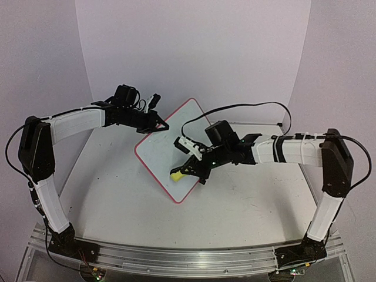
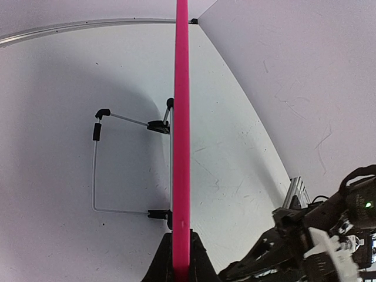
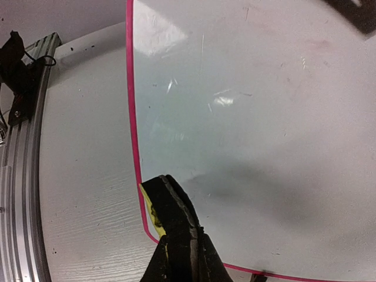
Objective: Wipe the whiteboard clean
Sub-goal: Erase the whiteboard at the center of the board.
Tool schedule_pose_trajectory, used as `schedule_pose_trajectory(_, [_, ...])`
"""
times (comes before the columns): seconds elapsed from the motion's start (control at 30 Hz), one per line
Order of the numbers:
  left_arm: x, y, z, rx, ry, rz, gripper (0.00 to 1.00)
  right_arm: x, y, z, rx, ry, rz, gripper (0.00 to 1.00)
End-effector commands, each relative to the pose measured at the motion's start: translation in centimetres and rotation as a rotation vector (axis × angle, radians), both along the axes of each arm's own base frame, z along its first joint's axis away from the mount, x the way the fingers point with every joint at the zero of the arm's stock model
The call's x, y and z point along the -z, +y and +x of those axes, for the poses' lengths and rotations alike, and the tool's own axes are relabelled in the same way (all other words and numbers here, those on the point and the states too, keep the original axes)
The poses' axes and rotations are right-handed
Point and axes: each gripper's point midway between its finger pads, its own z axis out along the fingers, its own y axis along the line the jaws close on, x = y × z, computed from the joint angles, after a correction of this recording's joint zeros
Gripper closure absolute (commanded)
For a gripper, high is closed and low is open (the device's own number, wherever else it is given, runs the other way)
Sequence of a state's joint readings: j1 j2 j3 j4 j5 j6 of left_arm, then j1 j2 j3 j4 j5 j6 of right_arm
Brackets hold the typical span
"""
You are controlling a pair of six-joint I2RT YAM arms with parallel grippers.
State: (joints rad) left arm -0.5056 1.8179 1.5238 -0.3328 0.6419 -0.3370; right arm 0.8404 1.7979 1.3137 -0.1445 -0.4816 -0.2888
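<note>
In the top external view, the whiteboard (image 1: 161, 150) was seen standing tilted at the middle of the table (image 1: 252, 200), one corner raised toward the back wall. The left gripper (image 1: 160, 124) was pinched on its upper left rim. The right gripper (image 1: 189, 168) was pinched on a yellow-and-black block (image 1: 176, 174), which was held against the board's upward face. No lettering could be read on the board at this size, and the block was largely hidden by the fingers.

In the left wrist view, the whiteboard (image 2: 181, 117) was seen edge-on, so only its pink frame was shown and neither face could be read. The left gripper (image 2: 181, 249) was closed on that frame at the bottom edge, its fingers mostly cut off. A wire stand (image 2: 94, 176) with black fittings was seen to the left of the frame. The right arm (image 2: 320, 238) was partly cut off at the lower right.

In the right wrist view, the board's face (image 3: 252, 117) was marked only by glare and a faint pinkish smear too weak to be read. The right gripper (image 3: 174, 207) was clamped on the block (image 3: 151, 205) beside the frame's corner. An aluminium rail (image 3: 20, 176) was seen at the left. A dark shape cut off at the upper right could not be made out.
</note>
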Motion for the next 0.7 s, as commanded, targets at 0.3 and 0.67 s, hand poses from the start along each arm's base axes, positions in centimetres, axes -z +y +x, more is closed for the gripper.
schedule_pose_trajectory(0.3, [2.5, -1.6, -4.5, 0.127, 0.135, 0.025, 1.0, 3.2, 4.3, -2.0, -0.073, 0.099, -0.024, 1.0])
schedule_pose_trajectory(0.67, [2.2, -1.5, -4.6, 0.13, 0.128, 0.022, 1.0, 5.8, 2.2, 5.5, 0.278, -0.118, -0.204, 1.0])
